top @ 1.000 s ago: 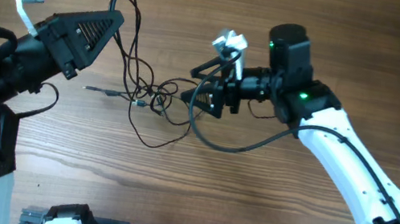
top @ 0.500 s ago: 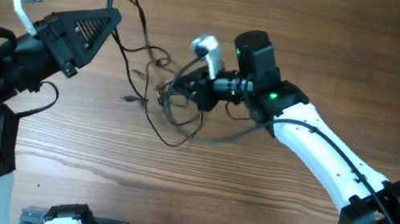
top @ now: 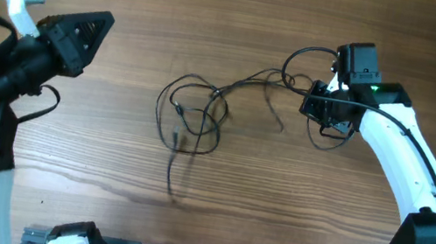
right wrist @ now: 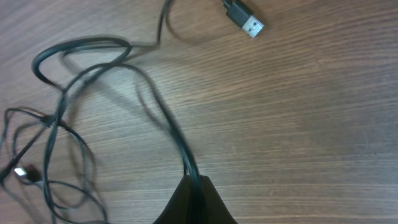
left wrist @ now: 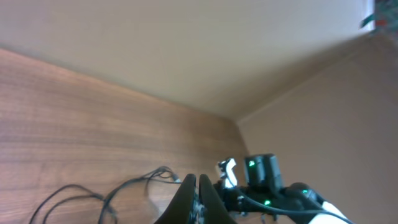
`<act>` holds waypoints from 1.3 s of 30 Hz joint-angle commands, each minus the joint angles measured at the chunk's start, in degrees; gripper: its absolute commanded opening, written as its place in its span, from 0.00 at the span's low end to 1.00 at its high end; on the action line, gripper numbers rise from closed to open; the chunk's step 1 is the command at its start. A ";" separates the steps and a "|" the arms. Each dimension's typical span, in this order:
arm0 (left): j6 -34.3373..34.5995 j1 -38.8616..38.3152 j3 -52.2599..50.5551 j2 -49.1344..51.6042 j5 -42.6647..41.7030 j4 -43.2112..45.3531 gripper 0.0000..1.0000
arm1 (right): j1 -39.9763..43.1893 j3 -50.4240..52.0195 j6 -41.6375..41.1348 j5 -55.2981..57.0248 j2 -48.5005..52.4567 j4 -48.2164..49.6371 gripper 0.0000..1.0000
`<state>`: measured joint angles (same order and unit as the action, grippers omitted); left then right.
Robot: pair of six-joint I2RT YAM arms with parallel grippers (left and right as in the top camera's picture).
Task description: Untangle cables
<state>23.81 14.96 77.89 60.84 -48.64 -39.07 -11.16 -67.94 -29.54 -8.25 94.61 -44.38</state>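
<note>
My right fingers [right wrist: 186, 205] are pinched shut on one strand of the cables [top: 215, 97], which sprawl in loose loops mid-surface [top: 275, 203], a plug [right wrist: 244, 20] lying flat nearby. My left fingers [left wrist: 185, 199] are pressed together, nothing visible between them, well apart from the loops and partly cut off at the picture's edge.

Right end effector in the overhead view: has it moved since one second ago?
Yes. Judged against the table, the right end effector went from the middle toward the picture's right edge, dragging the gripped cables with it.
</note>
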 commanded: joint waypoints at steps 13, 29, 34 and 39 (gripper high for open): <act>-20.50 -15.43 0.46 15.45 11.56 -14.03 0.21 | 1.40 -3.85 8.94 -13.27 -3.43 -1.57 0.82; -28.59 -39.01 -4.07 33.57 25.77 -5.99 0.50 | 4.11 -3.82 8.85 -10.86 -3.54 -4.79 0.83; -38.62 -40.79 -4.07 37.62 29.20 -0.70 0.70 | 4.11 -3.82 10.14 -10.88 -3.54 -5.31 0.84; -44.78 -40.96 -4.07 41.75 25.51 1.22 0.75 | 4.11 -3.82 10.49 -10.88 -3.54 -5.31 0.84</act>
<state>-12.47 -25.98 74.19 100.01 -20.88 -38.04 -7.03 -70.57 -20.16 -19.88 92.14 -49.69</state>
